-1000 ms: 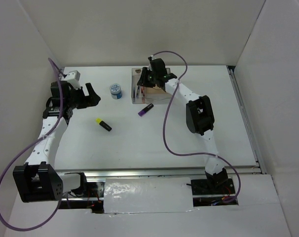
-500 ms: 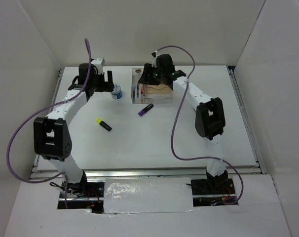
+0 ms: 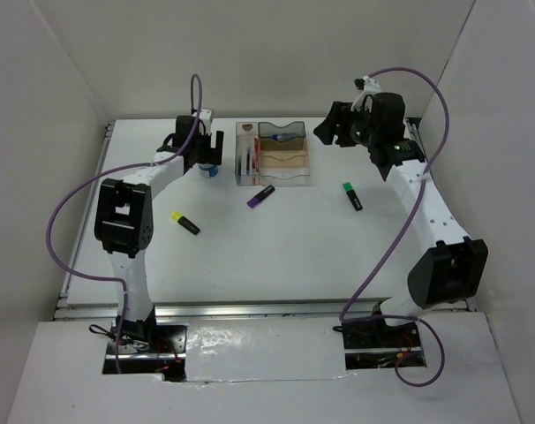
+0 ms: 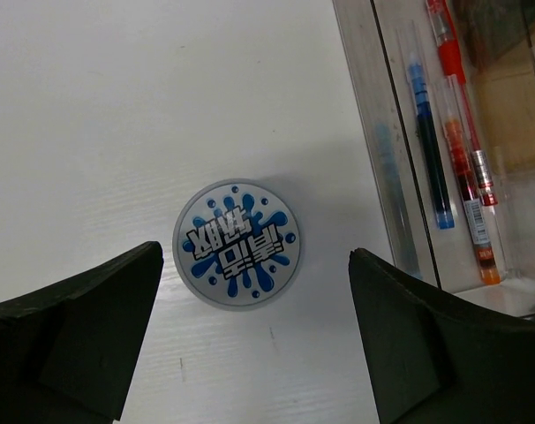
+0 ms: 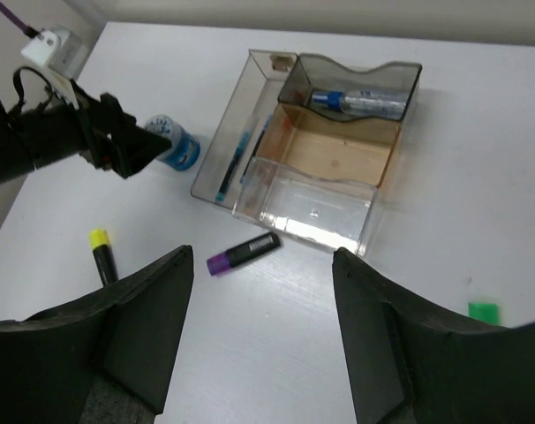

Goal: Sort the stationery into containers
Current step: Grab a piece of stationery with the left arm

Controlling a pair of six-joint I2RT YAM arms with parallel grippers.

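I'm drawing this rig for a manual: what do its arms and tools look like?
The left arm and right arm are white tubular links with boxy black joint housings. A purple cable loops loosely along each. The left tool and right tool have matte black, wedge-shaped fingers, without visible markings.

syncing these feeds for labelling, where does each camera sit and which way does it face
Top external: high behind the arm bases, looking down on the table; both whole arms show.
Left wrist: on the left gripper, facing straight down at the tub; its open fingers show either side.
Right wrist: on the raised right gripper, looking down over the organiser and left arm; its open fingers at the bottom.
Shared: both wrist views show the tub and the pens in the organiser.
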